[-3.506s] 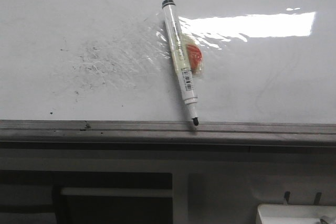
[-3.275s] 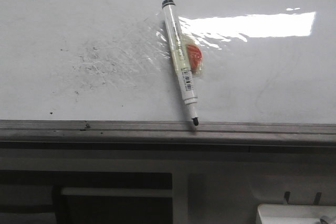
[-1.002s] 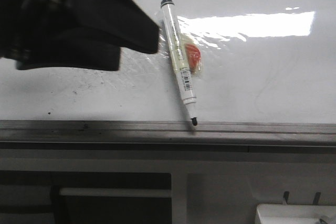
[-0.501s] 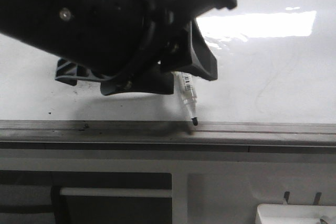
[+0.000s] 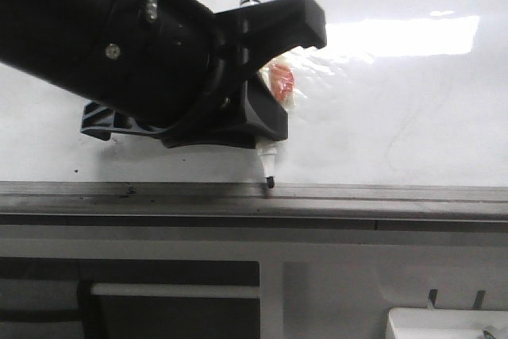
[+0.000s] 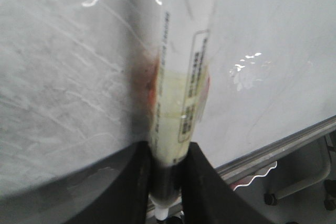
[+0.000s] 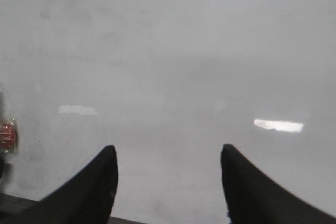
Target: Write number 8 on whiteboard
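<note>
1. Whiteboard (image 5: 413, 117): glossy white, bright glare band at the far right, faint thin curved traces on the right half; grey metal frame edge (image 5: 381, 196) along its near side. No clear drawn figure can be made out.
2. Marker (image 6: 178, 103): pale barrel with label, black tip (image 5: 271, 182) touching the frame edge.
3. Left gripper (image 6: 167, 182): fingers clamped on the marker's barrel just above the tip; arm hides most of the barrel in front view.
4. Right gripper (image 7: 168, 182): fingers spread wide, holding nothing, over bare board.
5. Red-orange item (image 5: 282, 81) beside the marker, blurred, unidentifiable.
</note>
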Tool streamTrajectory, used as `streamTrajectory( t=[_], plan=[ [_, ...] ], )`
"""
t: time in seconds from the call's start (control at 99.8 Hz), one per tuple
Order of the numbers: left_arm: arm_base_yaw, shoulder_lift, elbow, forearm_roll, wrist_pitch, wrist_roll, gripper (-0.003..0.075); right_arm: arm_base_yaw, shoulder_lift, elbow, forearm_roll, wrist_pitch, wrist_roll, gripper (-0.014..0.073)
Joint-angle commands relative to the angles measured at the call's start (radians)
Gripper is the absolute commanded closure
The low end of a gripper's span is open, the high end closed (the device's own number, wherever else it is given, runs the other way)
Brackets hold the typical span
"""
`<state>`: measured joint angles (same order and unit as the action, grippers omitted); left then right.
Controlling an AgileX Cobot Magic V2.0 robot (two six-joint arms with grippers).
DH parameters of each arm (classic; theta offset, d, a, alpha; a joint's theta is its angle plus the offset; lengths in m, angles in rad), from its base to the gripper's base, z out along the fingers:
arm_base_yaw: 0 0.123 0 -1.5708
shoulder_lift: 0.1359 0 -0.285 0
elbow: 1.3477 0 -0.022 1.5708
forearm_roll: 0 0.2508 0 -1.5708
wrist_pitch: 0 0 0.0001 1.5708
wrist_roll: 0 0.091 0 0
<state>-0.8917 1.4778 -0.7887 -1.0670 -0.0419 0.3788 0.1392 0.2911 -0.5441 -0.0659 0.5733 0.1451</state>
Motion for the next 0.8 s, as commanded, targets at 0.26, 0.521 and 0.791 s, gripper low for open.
streamTrajectory(
  t=[0.26,0.521,0.791],
  plan=[
    [0.003,-0.109,-0.103,0.371,0.269,0.131,0.0741,0.025,0.021,-0.050,0.219,-0.108,-0.231,0.0214],
    [-0.060,-0.235,-0.147,0.530,0.543,0.586,0.0741,0.179,0.154,-0.083,0.917,0.043,-1.004,0.0228],
    [-0.090,-0.262,-0.147,0.528,0.532,0.671,0.0741,0.280,0.351,-0.088,1.217,0.135,-1.318,0.0228]
  ],
)
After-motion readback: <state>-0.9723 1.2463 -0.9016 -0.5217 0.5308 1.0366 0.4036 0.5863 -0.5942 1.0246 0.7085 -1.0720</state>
